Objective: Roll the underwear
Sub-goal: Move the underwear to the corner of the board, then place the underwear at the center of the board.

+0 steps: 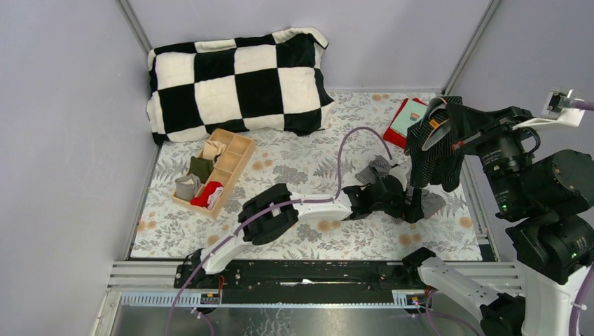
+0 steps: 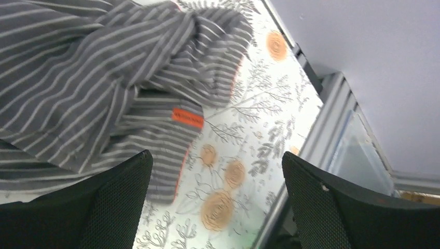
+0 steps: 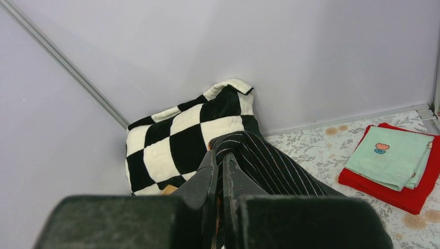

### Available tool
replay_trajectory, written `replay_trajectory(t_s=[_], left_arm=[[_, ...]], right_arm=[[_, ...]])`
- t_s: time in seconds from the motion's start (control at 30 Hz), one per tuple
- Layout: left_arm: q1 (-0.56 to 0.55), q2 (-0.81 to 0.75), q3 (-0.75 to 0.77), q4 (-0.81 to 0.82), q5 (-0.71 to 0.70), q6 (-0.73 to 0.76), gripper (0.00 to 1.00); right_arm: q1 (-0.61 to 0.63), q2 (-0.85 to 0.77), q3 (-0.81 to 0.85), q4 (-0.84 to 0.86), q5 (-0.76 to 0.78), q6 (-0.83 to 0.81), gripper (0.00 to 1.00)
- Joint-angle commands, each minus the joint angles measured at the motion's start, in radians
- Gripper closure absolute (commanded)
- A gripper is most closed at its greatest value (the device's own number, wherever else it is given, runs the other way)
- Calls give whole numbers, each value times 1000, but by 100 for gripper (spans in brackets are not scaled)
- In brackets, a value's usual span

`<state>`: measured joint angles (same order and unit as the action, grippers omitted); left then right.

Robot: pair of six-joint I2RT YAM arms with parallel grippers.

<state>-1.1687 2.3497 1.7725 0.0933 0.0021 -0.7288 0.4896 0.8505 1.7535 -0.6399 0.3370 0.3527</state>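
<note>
Right wrist, centre frame: black boxers clenched by the right gripper could be shaken loose mid-air, while grey boxers are left ungrasped by the released left gripper.

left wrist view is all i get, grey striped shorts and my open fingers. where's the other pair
Observer: The black shorts hang in the air above the right side of the table.
Operator: what's holding them up
Observer: The right gripper, shut on a fold of them.
Operator: anything on the table behind them
Observer: A teal cloth lies on a red cloth in the far right corner.
</note>
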Motion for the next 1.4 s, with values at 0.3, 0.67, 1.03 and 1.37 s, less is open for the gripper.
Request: replay_trajectory(t_s=[0.3,0.67,1.03,1.37], left_arm=[[109,-710,-802,275,-122,10,1],[109,-1558,-1192,-236,-554,-59,1],[110,-1962,-1005,-780,-861,-44,1],[110,-1804,-965,-764,-804,44,1]], right_arm=[[-4,110,64,-53,-237,-30,100],[82,301,-196,60,-519,60,100],[394,358,-355,-6,-513,165,98],[146,725,-450,26,-367,166,73]])
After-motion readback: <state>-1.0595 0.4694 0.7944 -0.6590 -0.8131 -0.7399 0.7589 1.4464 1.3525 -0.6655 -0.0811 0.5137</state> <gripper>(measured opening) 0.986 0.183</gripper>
